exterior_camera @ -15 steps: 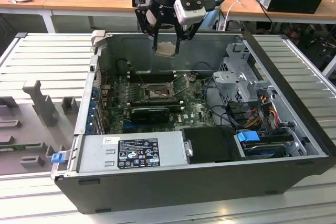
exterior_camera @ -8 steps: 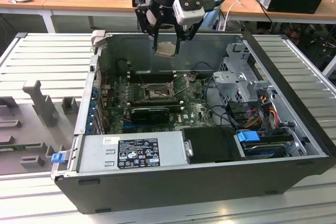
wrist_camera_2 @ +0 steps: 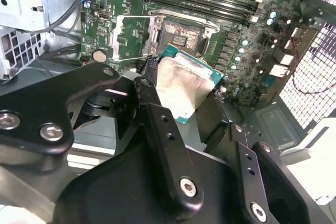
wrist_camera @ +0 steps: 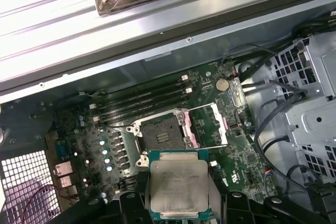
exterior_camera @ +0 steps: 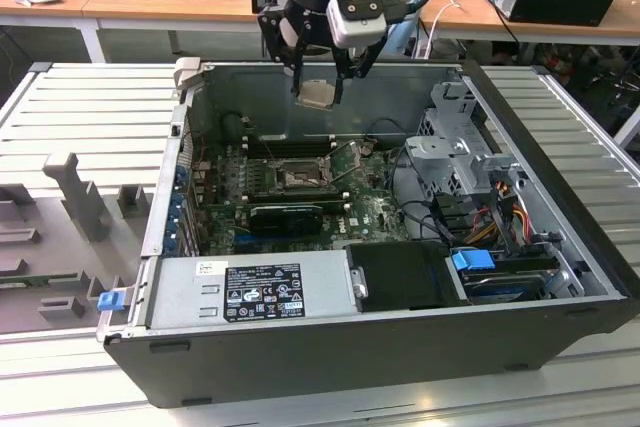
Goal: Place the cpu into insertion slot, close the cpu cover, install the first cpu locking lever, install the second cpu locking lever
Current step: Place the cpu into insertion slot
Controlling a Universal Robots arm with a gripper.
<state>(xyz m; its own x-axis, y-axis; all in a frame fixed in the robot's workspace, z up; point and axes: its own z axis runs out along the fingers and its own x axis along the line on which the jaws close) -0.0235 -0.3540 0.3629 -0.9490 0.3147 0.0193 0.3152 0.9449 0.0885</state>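
Hand (exterior_camera: 318,85): closed on cpu (exterior_camera: 318,95), upper centre of exterior view, well above insertion slot (exterior_camera: 297,178); cpu cover (wrist_camera: 224,125) stands open. Best lowered level, edges squared to slot, unforced.

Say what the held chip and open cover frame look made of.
The flat square beige-silver chip looks like a dull metal lid on a green-edged board base. The thin square silvery cover frame is probably bare sheet metal, given its glint.

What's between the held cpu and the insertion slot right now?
Only open air: in the first wrist view the cpu hangs apart from the uncovered insertion slot, and the cpu cover lies flipped open beside it.
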